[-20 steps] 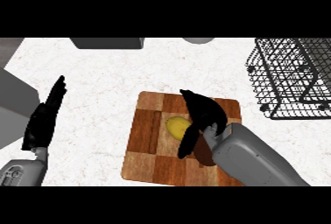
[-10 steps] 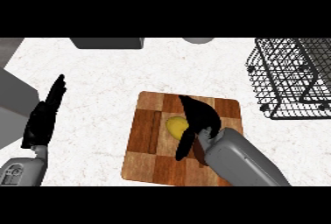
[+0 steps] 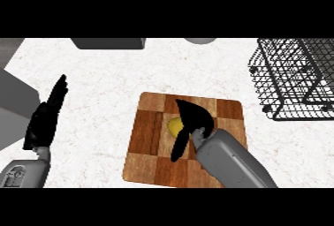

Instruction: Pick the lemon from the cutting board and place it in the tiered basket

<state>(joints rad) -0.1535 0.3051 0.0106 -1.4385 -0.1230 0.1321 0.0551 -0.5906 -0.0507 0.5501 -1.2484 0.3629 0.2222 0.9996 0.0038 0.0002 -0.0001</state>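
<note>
Nearest to me, two grey forearms come up from the lower edge. The right forearm (image 3: 231,161) lies across the wooden cutting board (image 3: 146,154), which sits flat on the pale speckled worktop (image 3: 104,75). At its end the right robot hand (image 3: 192,119) hangs over the middle of the board, palm down, the fingers reaching away towards the board's far edge and the thumb trailing back along the wood. The lemon (image 3: 173,126) lies on the board just left of the palm, partly hidden under the hand. The hand is against the fruit or directly above it, but I cannot tell whether the fingers have closed on it or only lie over it.

Off to the left, well clear of the board, the left robot hand (image 3: 47,117) rests open with straight fingers pointing away, holding nothing.

Further back on the right stands the black wire basket (image 3: 294,79), apart from the board, with its open mesh sides upright.

At the far edge of the worktop sit a dark grey block (image 3: 108,43) and, to its right, a pale rounded thing (image 3: 201,40) cut off by the edge. A grey box shape (image 3: 13,110) fills the left margin.
</note>
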